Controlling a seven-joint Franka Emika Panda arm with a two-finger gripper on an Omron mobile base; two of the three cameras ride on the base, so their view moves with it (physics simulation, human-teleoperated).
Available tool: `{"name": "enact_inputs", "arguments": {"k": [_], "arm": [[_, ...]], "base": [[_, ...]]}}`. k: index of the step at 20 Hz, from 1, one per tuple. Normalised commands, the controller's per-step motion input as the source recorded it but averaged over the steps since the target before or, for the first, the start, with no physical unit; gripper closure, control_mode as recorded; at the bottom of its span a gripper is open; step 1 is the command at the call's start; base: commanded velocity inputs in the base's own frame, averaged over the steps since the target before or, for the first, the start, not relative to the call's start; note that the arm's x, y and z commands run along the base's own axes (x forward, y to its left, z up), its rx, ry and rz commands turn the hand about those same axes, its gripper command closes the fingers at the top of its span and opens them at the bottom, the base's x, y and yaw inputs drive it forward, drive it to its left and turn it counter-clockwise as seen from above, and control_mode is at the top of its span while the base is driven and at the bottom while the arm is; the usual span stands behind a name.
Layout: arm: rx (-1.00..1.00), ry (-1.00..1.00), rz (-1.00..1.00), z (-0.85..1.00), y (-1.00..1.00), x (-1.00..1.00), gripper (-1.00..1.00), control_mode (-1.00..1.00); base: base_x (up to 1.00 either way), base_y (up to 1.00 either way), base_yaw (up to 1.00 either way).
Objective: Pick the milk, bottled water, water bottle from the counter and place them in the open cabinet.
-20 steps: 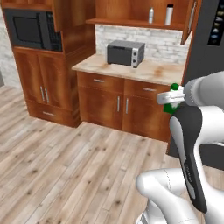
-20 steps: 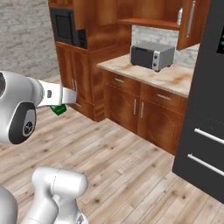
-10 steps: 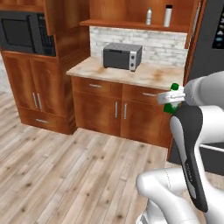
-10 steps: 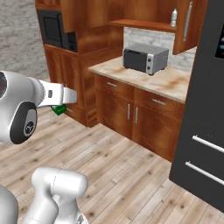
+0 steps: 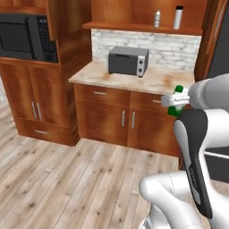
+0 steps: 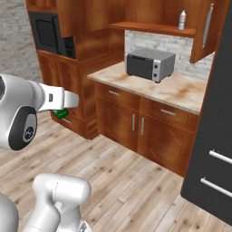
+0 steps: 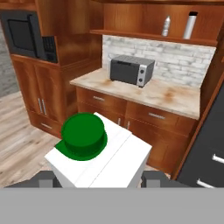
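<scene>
My gripper (image 7: 99, 177) is shut on the milk (image 7: 98, 153), a white carton with a green cap that sits between the two fingers in the hand view. From the base views, the milk (image 5: 177, 91) pokes out past the hand (image 5: 172, 100) at chest height, well short of the wall units. The open cabinet (image 5: 134, 27) is straight ahead and high up. On its plank shelf stand the bottled water (image 5: 157, 19) and the silver water bottle (image 5: 178, 17). Its door (image 6: 204, 31) hangs open on the right. The counter is in view.
Below the shelf a narrow stone top (image 5: 152, 80) carries a grey toaster oven (image 5: 128, 60). Low cupboards (image 5: 125, 120) stand under it. A built-in microwave (image 5: 27, 36) is on the left, a black fridge (image 6: 217, 136) on the right. Wooden floor (image 5: 67, 179) lies between.
The whole picture has shifted: the base has driven and the cabinet and stone top now stand closer. The hand keeps the milk in the same grip.
</scene>
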Motion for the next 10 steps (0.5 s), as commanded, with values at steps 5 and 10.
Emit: {"name": "enact_inputs", "arguments": {"k": [5,10], "arm": [[0.0,0.0,0.0,0.0,0.0,0.0,1.0,1.0],[0.0,0.0,0.0,0.0,0.0,0.0,1.0,1.0]], "base": [[0.9,0.25,-0.11],[0.66,0.26,-0.14]]}}
